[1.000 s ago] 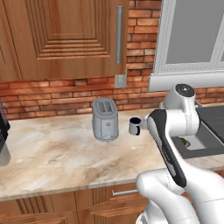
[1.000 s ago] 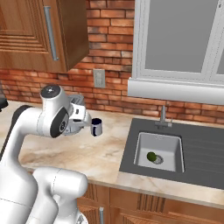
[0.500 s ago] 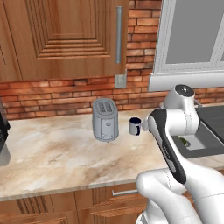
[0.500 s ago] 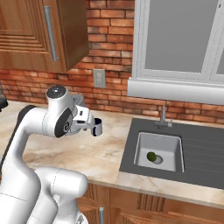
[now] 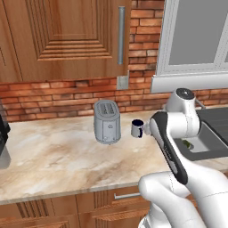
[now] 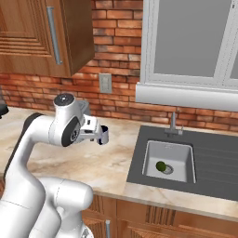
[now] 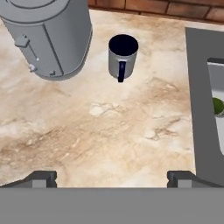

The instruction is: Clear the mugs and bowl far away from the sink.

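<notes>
On the marble counter, between the silver toaster and the dark grey sink, sits one small mug with a navy rim and inside. It's standing upright, mouth up, so its long axis is vertical. In the hand view its dark handle sticks out toward the camera, i.e. toward the gripper side. In the left base view the mug sits just right of the toaster, with a gap between them, and the handle shows on its right. It's also close to the sink's left edge but not touching it.

The gripper has its jaws spread wide with nothing between them. Both dark fingertips poke up at the bottom of the hand view, well apart. The mug is ahead of them, roughly on the centre line between the two tips, maybe a touch toward the right one, and clearly apart from both. Just bare counter between tips and mug.

In the right base view the gripper sits right in front of the mug and partly hides it. There's a small green thing down in the basin; can't tell what it is.
</notes>
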{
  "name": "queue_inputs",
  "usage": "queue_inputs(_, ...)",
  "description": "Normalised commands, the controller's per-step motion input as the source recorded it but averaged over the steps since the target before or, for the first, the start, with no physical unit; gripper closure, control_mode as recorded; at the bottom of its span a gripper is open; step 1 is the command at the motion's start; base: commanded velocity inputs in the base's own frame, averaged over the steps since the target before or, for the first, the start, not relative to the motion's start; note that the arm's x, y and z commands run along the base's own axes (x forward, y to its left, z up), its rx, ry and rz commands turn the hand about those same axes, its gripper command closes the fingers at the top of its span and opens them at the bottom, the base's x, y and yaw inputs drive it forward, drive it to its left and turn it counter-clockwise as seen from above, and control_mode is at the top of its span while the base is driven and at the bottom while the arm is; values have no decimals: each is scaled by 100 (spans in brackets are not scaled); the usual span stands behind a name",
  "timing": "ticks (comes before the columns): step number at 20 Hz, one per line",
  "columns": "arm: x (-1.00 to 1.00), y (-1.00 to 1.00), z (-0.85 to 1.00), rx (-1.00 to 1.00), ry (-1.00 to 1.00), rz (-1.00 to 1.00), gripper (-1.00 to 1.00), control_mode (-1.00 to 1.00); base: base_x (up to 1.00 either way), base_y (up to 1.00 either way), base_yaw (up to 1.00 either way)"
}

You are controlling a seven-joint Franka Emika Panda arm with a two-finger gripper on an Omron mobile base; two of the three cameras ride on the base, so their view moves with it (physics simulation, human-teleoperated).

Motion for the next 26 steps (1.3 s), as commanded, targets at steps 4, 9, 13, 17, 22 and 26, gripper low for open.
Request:
queue_inputs(4,19,0,-9,0,0,0,-100,-100,0,0,0)
queue_inputs(9,27,0,-9,0,0,0,-100,-100,0,0,0)
queue_inputs(13,39,0,-24,0,4,0,-100,-100,0,0,0)
queue_inputs(17,31,0,-29,1,4,0,-100,-100,0,0,0)
queue_inputs(22,30,0,-26,0,1,0,-100,-100,0,0,0)
queue_inputs(26,29,0,-22,0,0,0,-100,-100,0,0,0)
